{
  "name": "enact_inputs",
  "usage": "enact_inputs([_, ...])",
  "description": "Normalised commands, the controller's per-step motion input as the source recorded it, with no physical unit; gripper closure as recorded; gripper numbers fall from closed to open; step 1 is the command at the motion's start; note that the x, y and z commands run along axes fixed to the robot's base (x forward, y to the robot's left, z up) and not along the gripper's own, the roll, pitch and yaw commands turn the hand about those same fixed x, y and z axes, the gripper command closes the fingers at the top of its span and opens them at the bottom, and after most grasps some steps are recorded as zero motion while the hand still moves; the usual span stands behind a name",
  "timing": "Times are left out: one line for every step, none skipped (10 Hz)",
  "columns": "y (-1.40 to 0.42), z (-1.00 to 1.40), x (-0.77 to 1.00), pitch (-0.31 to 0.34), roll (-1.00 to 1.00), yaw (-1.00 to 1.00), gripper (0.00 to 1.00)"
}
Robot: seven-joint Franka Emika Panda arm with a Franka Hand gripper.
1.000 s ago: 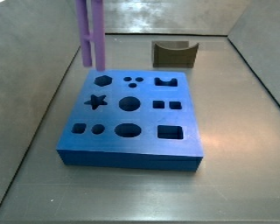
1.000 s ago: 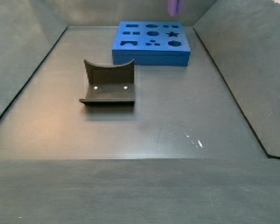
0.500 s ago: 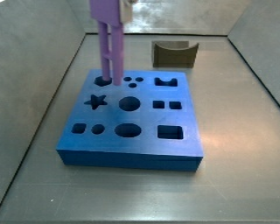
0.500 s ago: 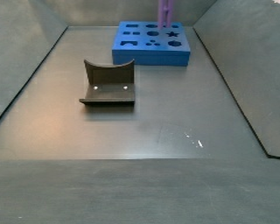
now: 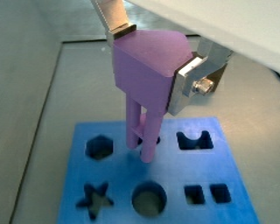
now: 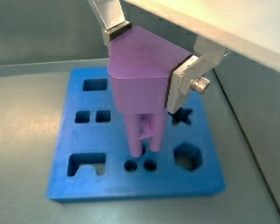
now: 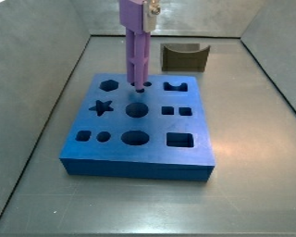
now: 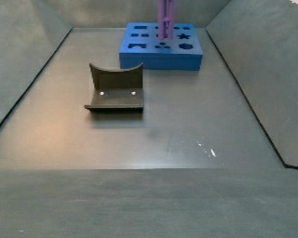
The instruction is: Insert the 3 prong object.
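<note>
1. Gripper (image 5: 154, 66) is above the blue block (image 7: 138, 130), at its far side; only its lower part shows at the top edge in a side view (image 7: 134, 11), rest out of frame.
2. Fingers (image 6: 184, 83) are spread wide, gripping the wide upper body of the 3 prong object (image 6: 140, 87); silver plates press it from both sides in both wrist views.
3. The 3 prong object (image 7: 136, 56) hangs upright, light purple, slim rods pointing down. Lower tips sit right at the small 3-hole cluster (image 7: 141, 88) in the block's far row, approx. centre.
4. The tips are not yet inside the holes or touching the top face; a wrist view (image 5: 143, 144) shows the rod ends still above the blue surface.
5. Block has other cutouts: star (image 7: 100, 107), round hole (image 7: 137, 109), big round hole (image 7: 136, 139), rounded square (image 7: 180, 140), 2 small squares (image 7: 176, 111), hexagon (image 7: 108, 83), notched U-shape (image 7: 177, 86).
6. Block lies flat on the grey tabletop (image 7: 255, 148), between the side walls.
7. Dark olive curved block (image 7: 185, 56) stands on the tabletop beyond the blue block, to the far right, well apart from the gripper.
8. In a side view from the opposite end, the curved block (image 8: 115, 89) is nearer the camera and the blue block (image 8: 163, 46) far back, w/ the purple piece (image 8: 167, 19) rising from it.
</note>
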Motion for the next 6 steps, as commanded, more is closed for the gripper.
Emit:
enact_inputs([0.32, -0.14, 0.0, -0.039, 0.0, -0.69, 1.0])
enact_inputs([0.28, -0.24, 0.07, -0.046, 0.0, -0.75, 1.0])
enact_inputs([0.27, -0.31, 0.09, -0.06, 0.0, -0.75, 1.0])
enact_inputs([0.04, -0.25, 0.16, -0.046, 0.0, -0.53, 1.0])
enact_inputs([0.0, -0.22, 0.2, -0.046, 0.0, -0.41, 1.0])
enact_inputs([-0.01, -0.21, 0.25, -0.024, 0.0, -0.33, 1.0])
